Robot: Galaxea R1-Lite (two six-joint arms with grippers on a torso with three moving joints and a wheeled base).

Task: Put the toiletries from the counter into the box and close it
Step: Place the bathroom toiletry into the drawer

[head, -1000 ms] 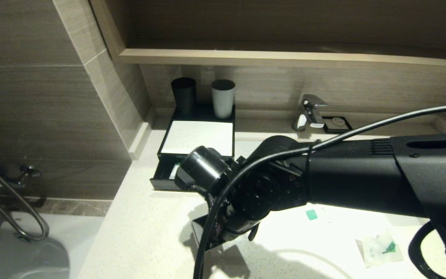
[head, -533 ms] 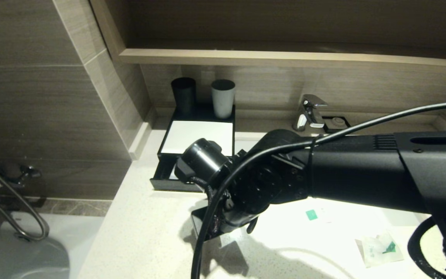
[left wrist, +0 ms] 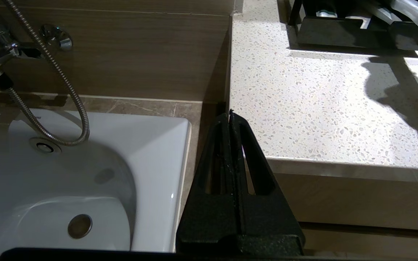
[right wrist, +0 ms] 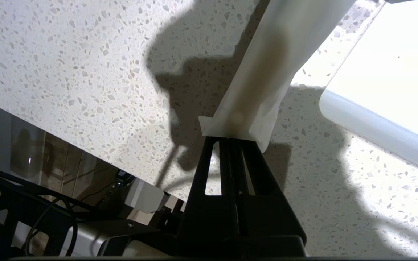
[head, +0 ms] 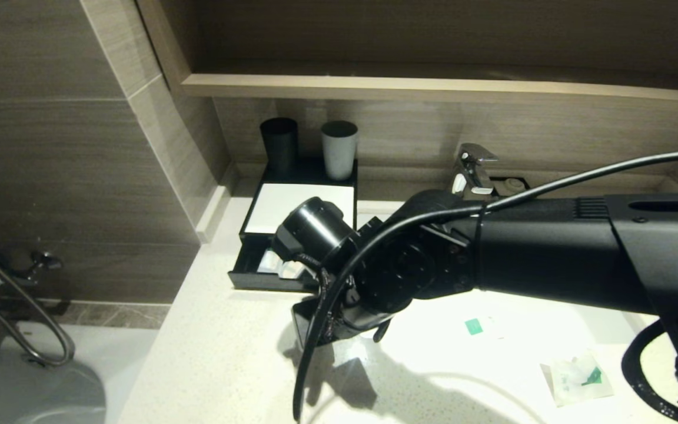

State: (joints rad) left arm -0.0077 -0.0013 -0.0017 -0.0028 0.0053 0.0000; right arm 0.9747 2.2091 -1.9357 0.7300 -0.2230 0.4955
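Speckled cream stone counter [head: 227,365], wood-panelled walls; right gripper [right wrist: 230,139] pinches a long white packet [right wrist: 267,65]; left gripper [left wrist: 229,117] closed, empty.

Overexposed glare on the basin [head: 492,347]; hard arm shadow across the counter [head: 227,365].

Your left gripper [left wrist: 229,115] is pinched shut, raised by the counter's [left wrist: 321,108] front edge. A white tub [left wrist: 85,174] sits beside it. The black box [left wrist: 361,32] is at the counter's far edge.
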